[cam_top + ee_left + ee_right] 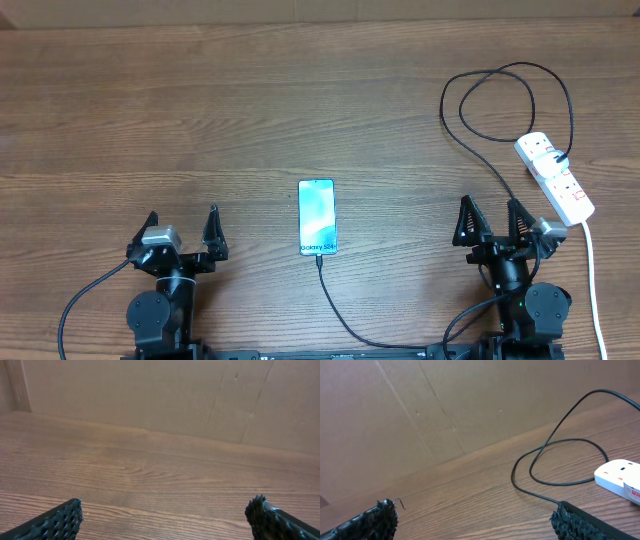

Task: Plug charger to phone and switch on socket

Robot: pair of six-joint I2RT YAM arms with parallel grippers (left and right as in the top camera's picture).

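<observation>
We recorded the left gripper (pixel 182 215) and right gripper (pixel 490 205) fingers apart, empty. The charger (pixel 330 298) reached the phone (pixel 317 217); the socket (pixel 555 178) lay right.

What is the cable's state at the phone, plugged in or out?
Plugged in, apparently: overhead, the cable runs straight into the phone at its bottom edge; the seating is too small to confirm.

The overhead camera looks straight down on the table (pixel 200 100) from well above, with the arm bases at its lower edge. Each wrist camera sits well above the wood, facing forward toward a cardboard wall (pixel 150 395). The right wrist view shares the charger (pixel 560 483) loop and the socket (pixel 617 474) end with overhead. The left wrist's bare patch probably lies left of centre.
</observation>
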